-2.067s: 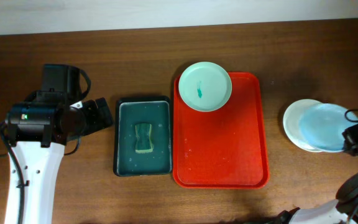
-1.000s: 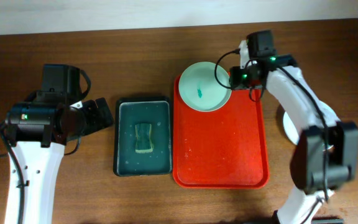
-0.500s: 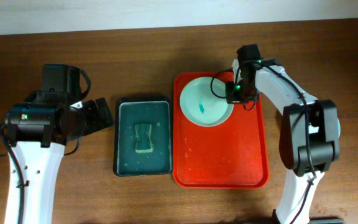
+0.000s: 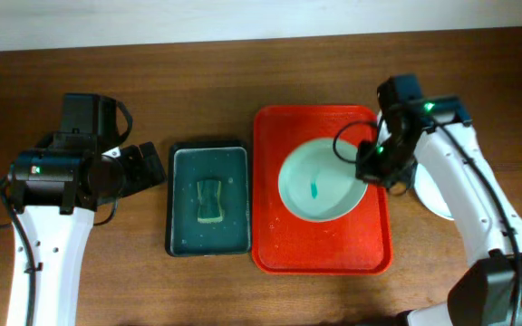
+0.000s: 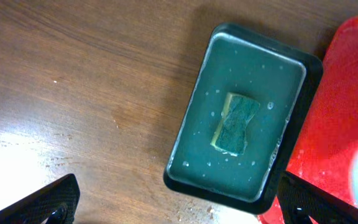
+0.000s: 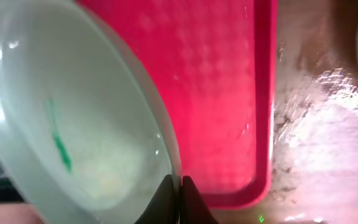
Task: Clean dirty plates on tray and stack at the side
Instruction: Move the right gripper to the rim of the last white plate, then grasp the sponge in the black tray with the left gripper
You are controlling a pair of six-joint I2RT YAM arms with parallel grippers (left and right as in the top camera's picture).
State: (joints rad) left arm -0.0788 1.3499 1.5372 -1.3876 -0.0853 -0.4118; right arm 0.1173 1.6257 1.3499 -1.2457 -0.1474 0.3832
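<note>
A pale mint plate (image 4: 320, 181) with a teal smear is held up above the middle of the red tray (image 4: 320, 246). My right gripper (image 4: 367, 168) is shut on the plate's right rim; the right wrist view shows the jaws (image 6: 176, 186) pinching the rim of the plate (image 6: 73, 124) over the tray (image 6: 229, 87). Other plates (image 4: 427, 195) lie stacked on the table right of the tray, mostly hidden by my right arm. My left gripper (image 4: 149, 167) is open and empty, left of the dark green tray. Its fingers (image 5: 179, 208) are spread wide in the left wrist view.
A dark green tray (image 4: 185, 226) with a sponge (image 4: 210, 199) stands just left of the red tray; it also shows in the left wrist view (image 5: 197, 149) with its sponge (image 5: 235, 124). Bare brown table lies around.
My right arm came in from the right, took the plate's rim at the tray's far left corner and moved the plate above the tray's middle. The left arm has not moved.
</note>
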